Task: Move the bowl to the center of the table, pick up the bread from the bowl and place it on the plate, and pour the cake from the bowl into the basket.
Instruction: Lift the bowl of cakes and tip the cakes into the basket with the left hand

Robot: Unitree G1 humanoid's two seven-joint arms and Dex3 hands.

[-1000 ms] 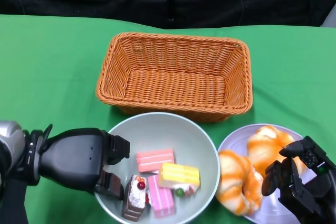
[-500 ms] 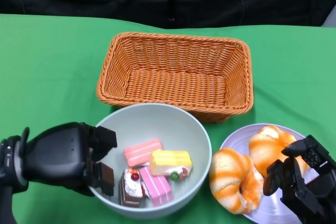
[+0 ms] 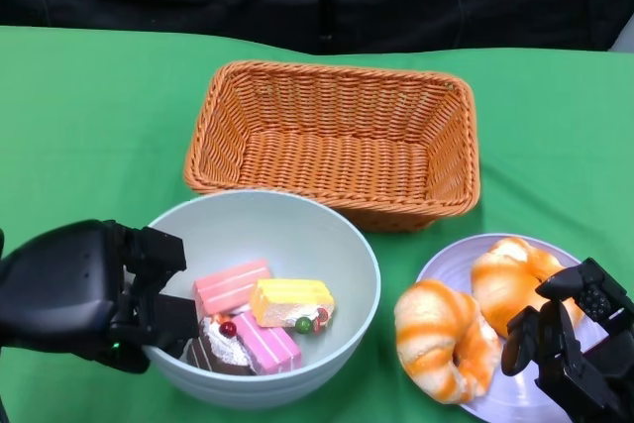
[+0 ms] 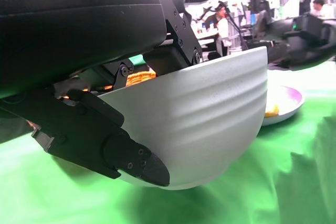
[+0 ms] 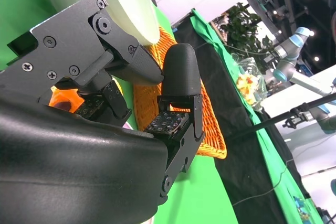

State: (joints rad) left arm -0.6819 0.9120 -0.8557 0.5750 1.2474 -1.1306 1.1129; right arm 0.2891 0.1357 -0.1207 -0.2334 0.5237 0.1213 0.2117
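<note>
Nearest the robot, its left hand [image 3: 94, 294] grips the rim of the pale bowl [image 3: 327, 235], which holds the cake pieces [image 3: 253, 316]. The right hand [image 3: 565, 344], fingers apart and holding nothing, hovers over the purple plate [image 3: 436, 264] carrying two breads [image 3: 446, 339]. Beyond them sits the wicker basket [image 3: 337, 141] on the green table [image 3: 89, 116].

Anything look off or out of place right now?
One thing: the nearer croissant hangs over the purple plate's left rim onto the green cloth, while the other croissant lies fully on it. The bowl, gripped by the left hand, looks tipped, its cakes bunched at the near side.
</note>
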